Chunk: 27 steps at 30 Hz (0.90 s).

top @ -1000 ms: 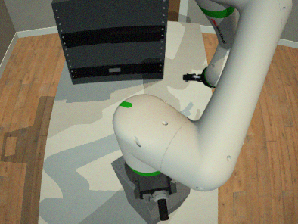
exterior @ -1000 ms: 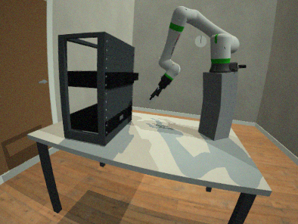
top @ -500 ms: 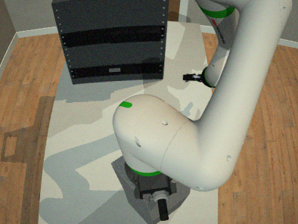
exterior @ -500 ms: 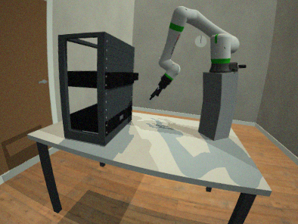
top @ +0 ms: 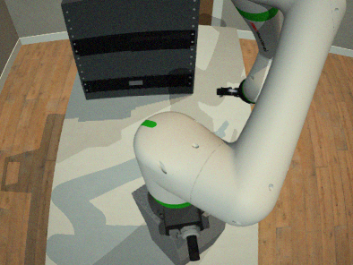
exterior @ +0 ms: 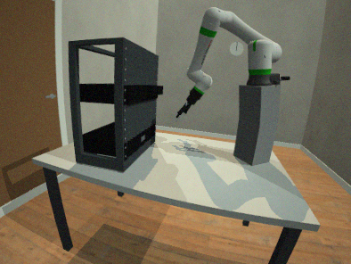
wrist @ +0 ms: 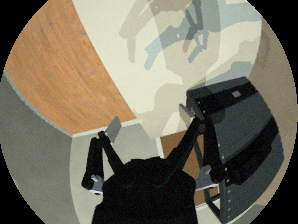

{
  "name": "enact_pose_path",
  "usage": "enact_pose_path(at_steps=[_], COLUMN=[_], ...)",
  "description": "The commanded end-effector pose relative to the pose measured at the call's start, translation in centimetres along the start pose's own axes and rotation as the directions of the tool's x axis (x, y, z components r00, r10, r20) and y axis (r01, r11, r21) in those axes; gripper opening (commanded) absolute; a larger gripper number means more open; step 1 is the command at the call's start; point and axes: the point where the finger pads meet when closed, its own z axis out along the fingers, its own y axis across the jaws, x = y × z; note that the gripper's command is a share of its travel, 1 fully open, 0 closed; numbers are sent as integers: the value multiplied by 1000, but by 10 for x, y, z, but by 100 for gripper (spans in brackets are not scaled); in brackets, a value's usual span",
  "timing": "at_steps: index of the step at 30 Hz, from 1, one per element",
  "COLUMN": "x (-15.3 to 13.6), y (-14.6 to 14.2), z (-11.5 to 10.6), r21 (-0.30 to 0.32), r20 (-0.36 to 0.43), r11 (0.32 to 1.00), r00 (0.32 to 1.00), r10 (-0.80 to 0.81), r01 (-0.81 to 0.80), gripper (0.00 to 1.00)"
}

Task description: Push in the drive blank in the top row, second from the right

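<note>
The rack (exterior: 119, 103) stood upright on the table (exterior: 187, 187), its front facing the arm's pedestal (exterior: 256, 125). The target blank in the top row could not be told apart in any view. The gripper (exterior: 180, 112) hung in the air in front of the rack, well apart from it, jaws wide and holding nothing. The top view showed a dark upper unit (top: 132, 42) and a lower one (top: 136, 83); the wrist view showed the rack beside one finger (wrist: 200, 143).
</note>
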Motion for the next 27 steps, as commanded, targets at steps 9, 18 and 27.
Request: enact_pose_path(at_steps=[9, 18, 27], x=[-1, 0, 3], y=[0, 0, 1], z=[0, 0, 1], r21=[1, 2, 4], r20=[1, -1, -8], r11=[1000, 1000, 1000], r00=[1000, 1000, 1000], r10=[-1, -5, -18], r01=[1, 5, 18], gripper=[100, 100, 100])
